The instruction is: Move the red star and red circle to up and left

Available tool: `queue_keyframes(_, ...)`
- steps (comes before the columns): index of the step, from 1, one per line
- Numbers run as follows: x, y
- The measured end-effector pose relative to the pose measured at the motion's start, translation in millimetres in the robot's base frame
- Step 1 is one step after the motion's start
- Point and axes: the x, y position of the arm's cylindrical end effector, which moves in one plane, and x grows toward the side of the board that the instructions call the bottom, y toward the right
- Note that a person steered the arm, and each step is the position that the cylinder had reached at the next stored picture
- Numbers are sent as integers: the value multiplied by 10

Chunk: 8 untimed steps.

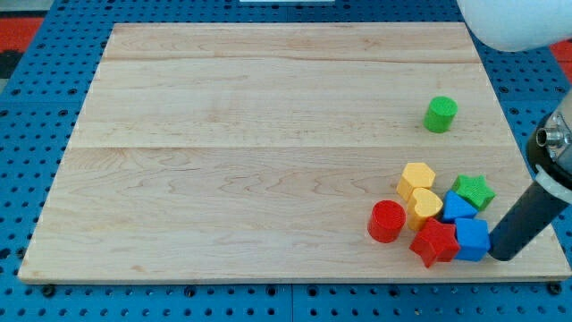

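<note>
The red circle [386,221] stands on the wooden board [268,134] at the lower right. The red star [434,242] lies just right of it, near the board's bottom edge. My tip [498,257] is at the lower right, touching or almost touching the right side of a blue cube [473,239], which sits against the red star's right side. The dark rod rises up and to the right from the tip.
A yellow hexagon [416,179], a yellow heart [425,205], a blue block [458,208] and a green star [473,190] cluster above the red star. A green cylinder [440,114] stands alone at the upper right. The board's right edge is close to my tip.
</note>
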Motion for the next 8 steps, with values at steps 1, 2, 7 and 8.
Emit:
queue_keyframes(1,-74,-119)
queue_keyframes(2,-90,-125)
queue_keyframes(7,246,35)
queue_keyframes(8,262,-354)
